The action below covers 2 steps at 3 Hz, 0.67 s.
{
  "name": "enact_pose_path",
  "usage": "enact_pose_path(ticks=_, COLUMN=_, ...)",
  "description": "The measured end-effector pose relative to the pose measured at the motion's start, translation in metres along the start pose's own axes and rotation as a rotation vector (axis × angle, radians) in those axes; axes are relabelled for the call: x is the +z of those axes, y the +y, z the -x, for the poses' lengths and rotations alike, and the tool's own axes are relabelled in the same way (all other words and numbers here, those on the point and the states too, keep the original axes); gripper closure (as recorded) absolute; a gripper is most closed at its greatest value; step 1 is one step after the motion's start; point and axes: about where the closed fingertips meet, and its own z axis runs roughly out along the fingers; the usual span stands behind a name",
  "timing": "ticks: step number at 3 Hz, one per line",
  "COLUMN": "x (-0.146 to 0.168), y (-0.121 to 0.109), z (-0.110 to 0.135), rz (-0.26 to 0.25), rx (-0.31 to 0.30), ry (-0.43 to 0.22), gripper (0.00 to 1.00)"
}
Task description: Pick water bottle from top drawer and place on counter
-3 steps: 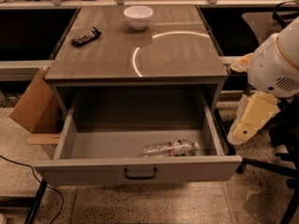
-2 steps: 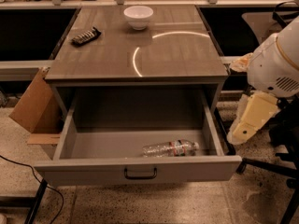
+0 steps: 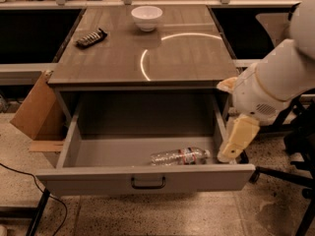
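Note:
The top drawer of the grey cabinet stands pulled wide open. The water bottle lies on its side inside, near the front right, with its white cap pointing right. My gripper hangs from the white arm at the right and points down at the drawer's right end, just right of the bottle's cap. It holds nothing. The counter is the wood-grain top above the drawer, with a bright ring of reflected light on it.
A white bowl and a dark flat object sit at the back of the counter. A cardboard box leans against the cabinet's left side. Dark chair legs stand at the right, and a cable runs over the floor at the left.
My arm has swung left and down. The gripper has gone from outside the cabinet's right side to the drawer's right end, close to the bottle's cap.

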Motion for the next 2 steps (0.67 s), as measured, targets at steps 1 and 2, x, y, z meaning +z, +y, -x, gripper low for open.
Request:
enact_pose_path(ticks=1, x=0.054, y=-0.001, z=0.0, rz=0.066, rx=-0.048, ry=-0.037, gripper=0.0)
enact_pose_path(ticks=2, x=0.117, y=0.002, z=-0.002, rz=0.164, rx=-0.081, ry=-0.079, gripper=0.0)
